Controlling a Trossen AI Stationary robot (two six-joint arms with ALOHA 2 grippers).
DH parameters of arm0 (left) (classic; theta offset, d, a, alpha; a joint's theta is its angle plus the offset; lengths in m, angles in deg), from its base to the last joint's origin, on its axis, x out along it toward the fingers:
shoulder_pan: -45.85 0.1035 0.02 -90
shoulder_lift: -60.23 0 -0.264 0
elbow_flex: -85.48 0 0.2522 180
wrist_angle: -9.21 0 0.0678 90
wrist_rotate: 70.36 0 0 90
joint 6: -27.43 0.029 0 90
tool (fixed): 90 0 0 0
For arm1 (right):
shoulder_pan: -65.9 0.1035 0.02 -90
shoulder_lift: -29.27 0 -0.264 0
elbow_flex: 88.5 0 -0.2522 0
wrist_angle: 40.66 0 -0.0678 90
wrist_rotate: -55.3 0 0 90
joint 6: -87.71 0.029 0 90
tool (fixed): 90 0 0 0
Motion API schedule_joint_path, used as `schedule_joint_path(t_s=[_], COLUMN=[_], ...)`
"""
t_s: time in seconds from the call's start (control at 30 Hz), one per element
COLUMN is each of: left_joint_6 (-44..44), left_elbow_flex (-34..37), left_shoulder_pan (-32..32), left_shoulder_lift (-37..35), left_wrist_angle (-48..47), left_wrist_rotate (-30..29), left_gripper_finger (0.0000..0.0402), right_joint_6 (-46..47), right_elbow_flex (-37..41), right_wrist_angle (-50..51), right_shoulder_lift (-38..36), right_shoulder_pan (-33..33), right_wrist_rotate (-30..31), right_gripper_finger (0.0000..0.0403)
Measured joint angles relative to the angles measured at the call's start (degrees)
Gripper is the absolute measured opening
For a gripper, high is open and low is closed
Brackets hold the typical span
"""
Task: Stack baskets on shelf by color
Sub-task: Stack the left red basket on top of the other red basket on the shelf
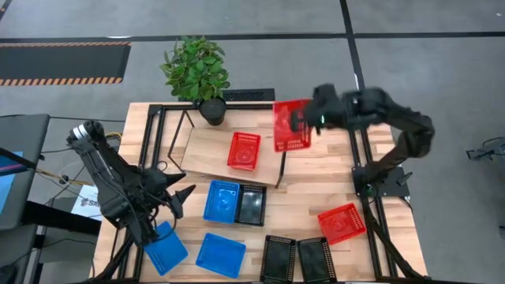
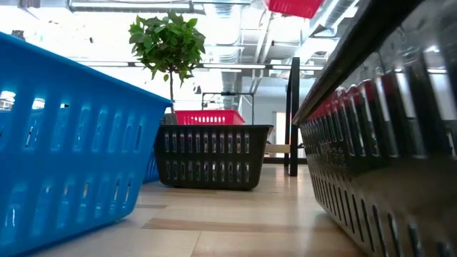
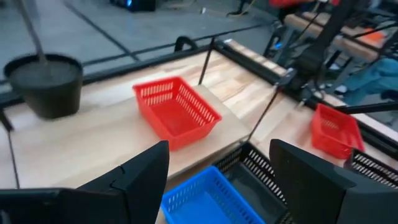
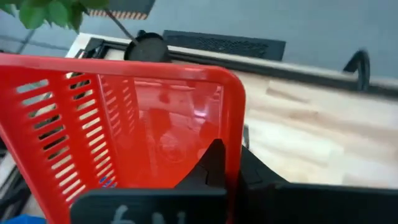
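Observation:
My right gripper [image 1: 304, 120] is shut on a red basket [image 1: 290, 125], held in the air above the shelf's [image 1: 213, 154] right end; the low view shows that basket [image 2: 294, 7] high up. Another red basket [image 1: 244, 150] rests flat on the shelf board. A third red basket [image 1: 342, 222] lies on the table's right side. A blue basket [image 1: 222, 200] and a black one [image 1: 252, 204] sit side by side just before the shelf. My left gripper [image 1: 183, 197] hovers open left of them, touching nothing. My right gripper [image 4: 231, 171] pinches the red basket's long side wall by its rim [image 4: 233, 124], one finger [image 4: 214, 163] inside the basket and the other outside. The fingers come down at a slant from the table's right. The basket is lifted clear and held roughly flat, its hollow facing up.
Two more blue baskets [image 1: 166, 246] [image 1: 220, 254] and two black ones [image 1: 278, 259] [image 1: 316, 259] lie along the near edge. A potted plant [image 1: 197, 71] stands at the shelf's far left corner. Black frame rails [image 1: 364, 170] run along the right side.

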Motion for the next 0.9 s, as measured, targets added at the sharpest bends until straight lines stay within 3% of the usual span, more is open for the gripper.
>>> schedule_joint_path(t_s=[0.07,0.13,0.27,0.37,0.53,0.73,0.9], left_joint_6=[1.5,2.6,5.4,7.5,9.5,9.7,11.5], left_elbow_flex=[0.0,0.0,0.0,0.0,0.0,0.0,0.0], left_shoulder_pan=[-0.5,-0.9,-1.1,-1.0,-1.0,-1.0,-1.0], left_shoulder_lift=[-0.8,-1.9,-3.9,-5.7,-8.2,-10.3,-10.8], left_wrist_angle=[0.0,0.0,0.0,0.0,0.0,-1.1,-1.2], left_wrist_rotate=[-1.5,-2.6,-2.1,-0.2,-1.5,-3.2,-2.6], left_gripper_finger=[0.0265,0.0265,0.0265,0.0265,0.0265,0.0265,0.0265], right_joint_6=[4.6,4.7,1.1,4.6,1.6,2.3,2.0], right_elbow_flex=[9.7,19.5,33.1,37.4,37.9,36.4,34.7], right_wrist_angle=[-8.7,-25.1,-50.7,-55.7,-65.2,-62.4,-67.3], right_shoulder_lift=[-2.7,-4.6,-6.5,-6.5,-3.7,1.5,6.0], right_shoulder_pan=[2.9,3.9,1.5,-1.6,-5.7,-9.1,-9.1], right_wrist_rotate=[1.4,0.7,-6.2,-7.4,-12.1,-16.9,-20.2], right_gripper_finger=[0.0010,0.0017,0.0016,0.0008,0.0012,0.0010,0.0010])
